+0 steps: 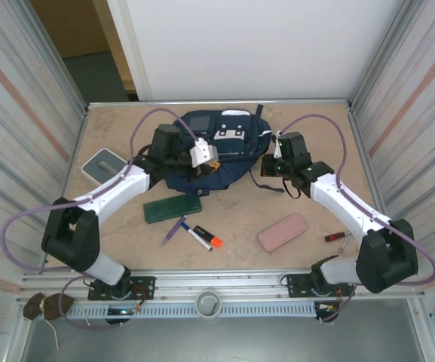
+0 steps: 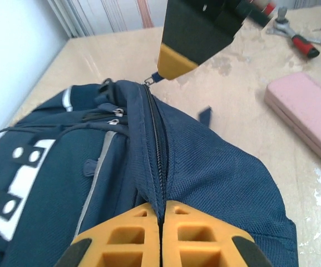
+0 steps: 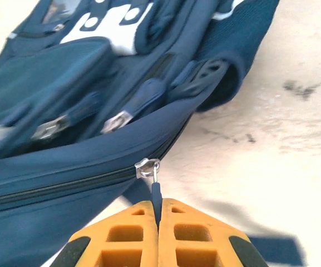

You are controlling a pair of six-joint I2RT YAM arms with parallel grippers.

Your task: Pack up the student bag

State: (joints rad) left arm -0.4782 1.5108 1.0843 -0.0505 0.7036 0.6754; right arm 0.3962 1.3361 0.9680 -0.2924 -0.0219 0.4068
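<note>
**Top external view puts two hands on one navy bag**

Seen from above, the student bag (image 1: 236,162) lies at the far middle of the table (image 1: 240,211). The left hand (image 1: 204,162) is at its near edge and the right hand (image 1: 264,167) at its right end. Nearer on the table lie one dark green case (image 1: 172,209), one blue pen (image 1: 174,229), one orange-capped marker (image 1: 204,237), one pink case (image 1: 283,231) and one red-handled tool (image 1: 336,237). One pale grey-green box (image 1: 102,164) sits to the left of the bag.

The wrist cameras give what the overhead view cannot resolve. From the left wrist, the left hand's fingers are pressed together on the bag's closed zip seam, with fabric pinched between them. From the right wrist, the right hand is pressed together on the dark zip pull (image 3: 156,192), which hangs from one silver slider (image 3: 147,167) at the bag's edge.
</note>
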